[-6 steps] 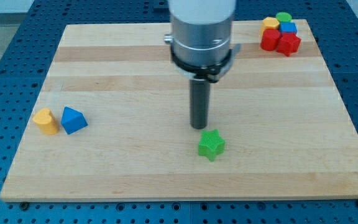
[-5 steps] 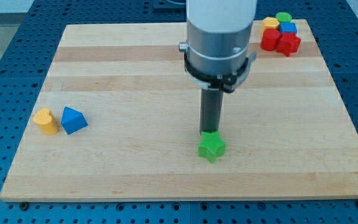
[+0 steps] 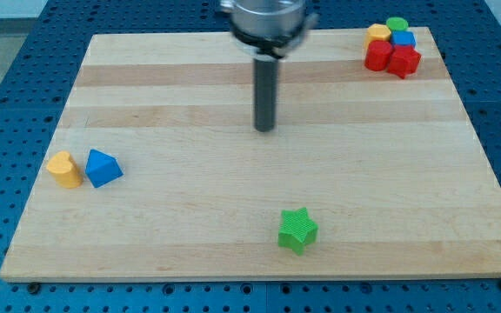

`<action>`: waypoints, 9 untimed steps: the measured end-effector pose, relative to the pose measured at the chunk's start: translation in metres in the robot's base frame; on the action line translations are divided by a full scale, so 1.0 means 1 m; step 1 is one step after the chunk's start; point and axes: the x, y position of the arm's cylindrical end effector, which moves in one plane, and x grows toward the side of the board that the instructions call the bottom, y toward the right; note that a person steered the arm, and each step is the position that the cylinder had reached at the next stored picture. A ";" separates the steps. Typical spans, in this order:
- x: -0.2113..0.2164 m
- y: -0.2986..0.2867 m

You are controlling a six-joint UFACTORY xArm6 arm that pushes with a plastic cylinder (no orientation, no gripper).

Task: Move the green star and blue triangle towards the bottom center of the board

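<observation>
The green star (image 3: 297, 230) lies near the bottom centre of the wooden board (image 3: 190, 235), slightly right of the middle. The blue triangle (image 3: 103, 167) sits near the left edge, touching or almost touching a yellow block (image 3: 64, 169) on its left. My tip (image 3: 265, 129) stands in the middle of the board, well above the green star and far to the right of the blue triangle, touching neither.
A cluster sits at the top right corner: a yellow block (image 3: 377, 34), a green round block (image 3: 397, 24), a blue block (image 3: 403, 39) and two red blocks (image 3: 392, 58).
My tip pushed against the green star, which slid a little toward the bottom. The tip then pulled back toward the top and slightly left. The blue triangle has not moved.
</observation>
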 end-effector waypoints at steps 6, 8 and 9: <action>0.033 -0.164; 0.080 -0.221; 0.100 -0.157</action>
